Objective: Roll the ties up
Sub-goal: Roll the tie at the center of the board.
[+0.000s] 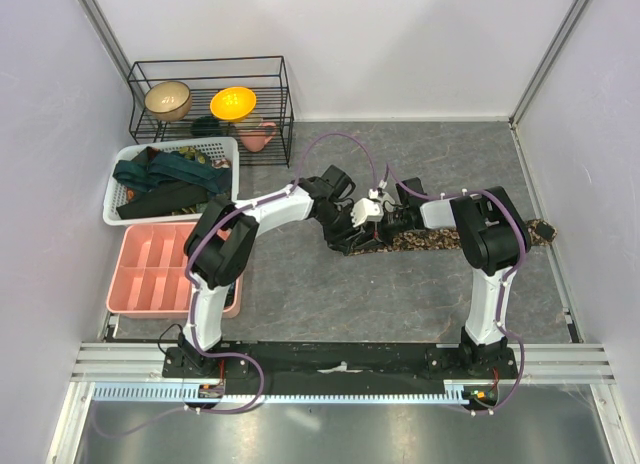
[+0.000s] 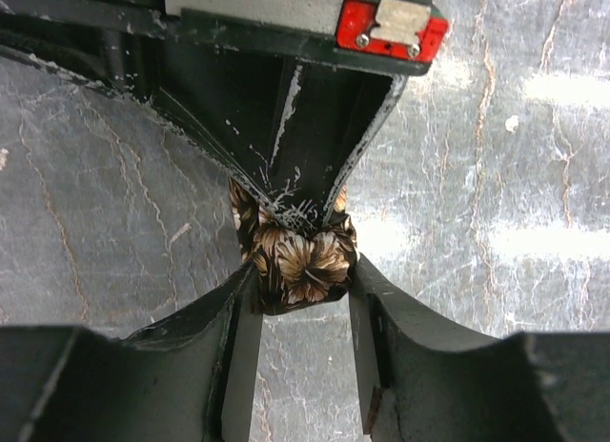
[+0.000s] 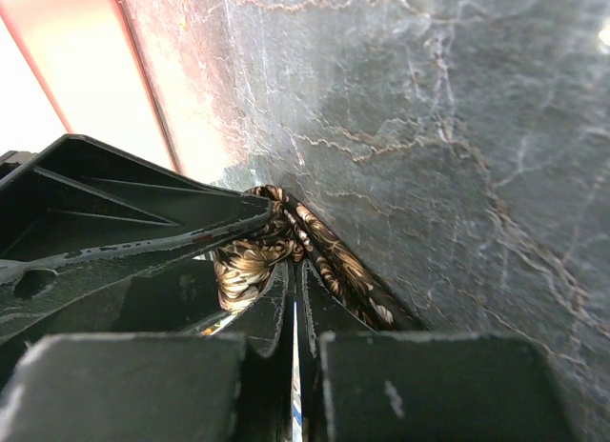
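On the table (image 1: 300, 294), the brown tie (image 1: 440, 240) runs from the centre to the right edge. The left gripper (image 2: 303, 294), half-closed, clasps its coiled end. The right gripper (image 3: 294, 275), fully closed, pinches the core. Best to turn evenly, strip taut.

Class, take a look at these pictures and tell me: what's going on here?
Both arms meet in the middle over the brown floral tie. The left pincer grips its small rolled end from both sides, while the right pincer, shut, has its tips at that roll. The rest of the tie lies flat toward the right. More ties wait in the white basket.
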